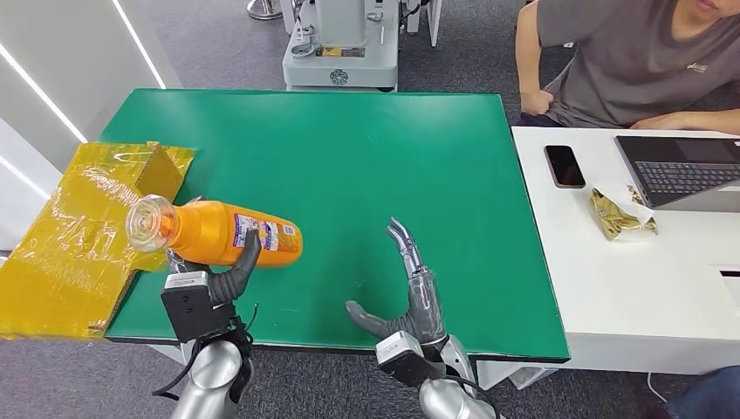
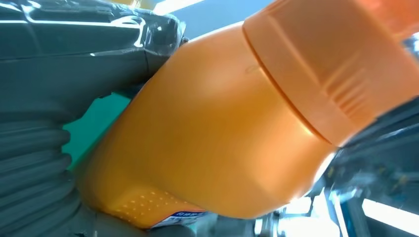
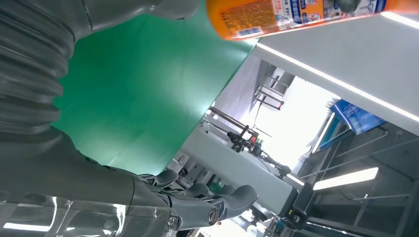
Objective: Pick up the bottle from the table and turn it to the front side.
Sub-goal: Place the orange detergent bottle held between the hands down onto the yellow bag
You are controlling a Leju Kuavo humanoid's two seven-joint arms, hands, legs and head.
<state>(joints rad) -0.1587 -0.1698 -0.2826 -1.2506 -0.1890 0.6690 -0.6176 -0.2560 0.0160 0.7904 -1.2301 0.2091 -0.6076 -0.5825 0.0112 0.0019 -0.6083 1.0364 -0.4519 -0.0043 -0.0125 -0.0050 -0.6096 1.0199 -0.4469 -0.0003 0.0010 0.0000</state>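
An orange bottle (image 1: 222, 232) with a clear cap and a printed label lies sideways in the air above the green table (image 1: 349, 157), near its front left corner. My left hand (image 1: 218, 279) grips the bottle from below, its thumb over the label side. In the left wrist view the orange bottle (image 2: 217, 138) and its ribbed orange collar sit close against my left hand (image 2: 44, 163). My right hand (image 1: 408, 292) stands open above the table's front edge, fingers spread and holding nothing. The right wrist view has the bottle's labelled end (image 3: 276, 15) and my right hand (image 3: 197, 202).
A yellow plastic-wrapped box (image 1: 78, 236) lies on the table's left end. A white desk (image 1: 628, 288) on the right carries a phone (image 1: 565, 165), a laptop (image 1: 681, 170) and a snack wrapper (image 1: 621, 212). A person (image 1: 628, 61) sits behind it. A machine base (image 1: 340, 52) stands beyond the table.
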